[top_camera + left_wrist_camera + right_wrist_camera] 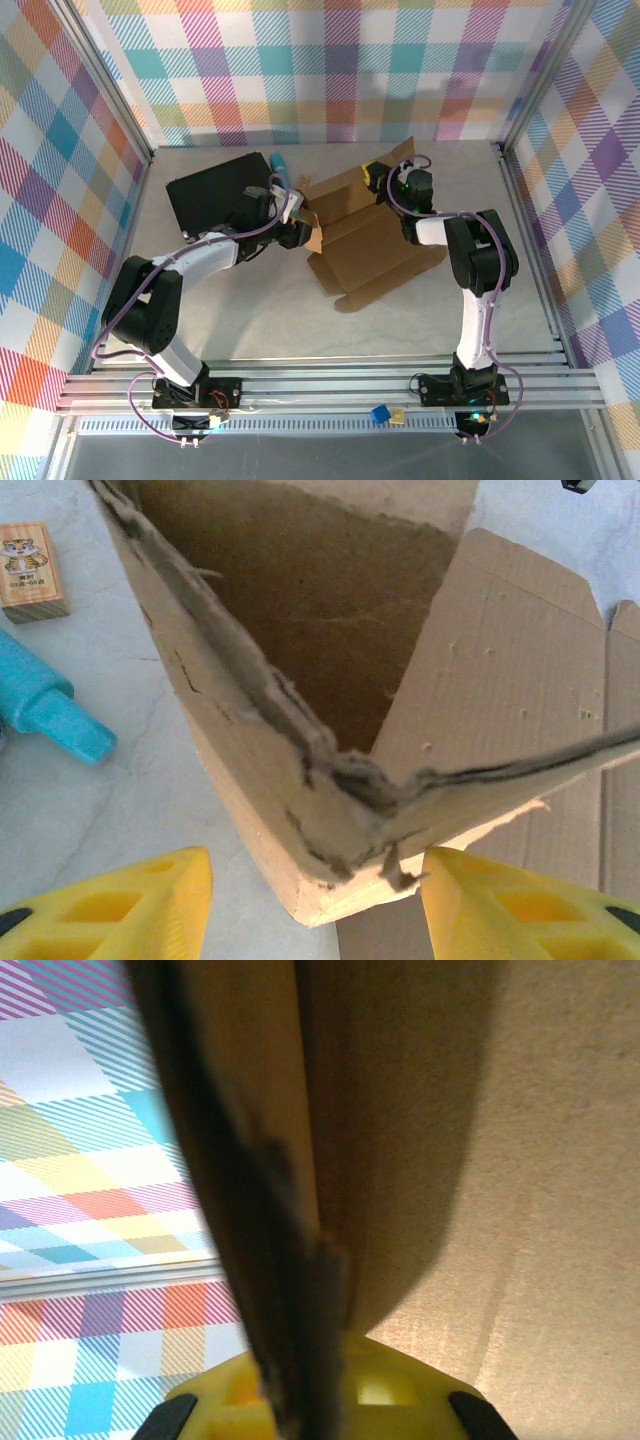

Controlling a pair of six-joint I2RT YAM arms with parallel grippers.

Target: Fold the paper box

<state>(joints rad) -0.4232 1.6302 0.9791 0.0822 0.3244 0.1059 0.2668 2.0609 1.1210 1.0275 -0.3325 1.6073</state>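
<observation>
Over the pale grey bench, the plain brown corrugated cardboard box sits mid-bench, a little to the right of centre. Its broad panel lies flat, and flaps stand up along the far side and the left end. Both arms reach in to it, one from each side.

On the left wrist camera, the left fingers are yellow and spread wide apart. A raised, frayed corner of the box sits in the gap between them. The right-hand yellow finger is right at a torn tab on that corner, while the other stands off from the cardboard. They are open, nothing clamped.

Over to the right wrist: the right fingers are closed on an upright flap of the box. Its dark edge runs straight down between the yellow pads.

A black rectangular case lies flat, just beside the box's left end, under the left arm. Beyond the box corner, a teal plastic cylinder-tipped object rests on the bench. A small wooden block with a tiger picture lies near it, apart from the cardboard.
</observation>
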